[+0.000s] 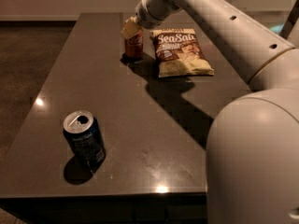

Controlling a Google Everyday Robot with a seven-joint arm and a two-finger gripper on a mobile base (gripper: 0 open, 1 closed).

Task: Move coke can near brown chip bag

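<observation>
The coke can (134,45), red with white script, stands at the far part of the dark table (140,125), just left of the brown chip bag (181,52). The bag lies flat, with white "Sea Salt" lettering on its brown upper part and a pale yellow lower part. My gripper (131,28) comes down from the upper right on the white arm (210,22) and is shut on the top of the coke can. A narrow gap shows between the can and the bag's left edge.
A dark blue can (84,140) with an open silver top stands near the table's front left. The arm's large white body (257,157) fills the lower right. The table's left edge drops to a dark floor (28,55).
</observation>
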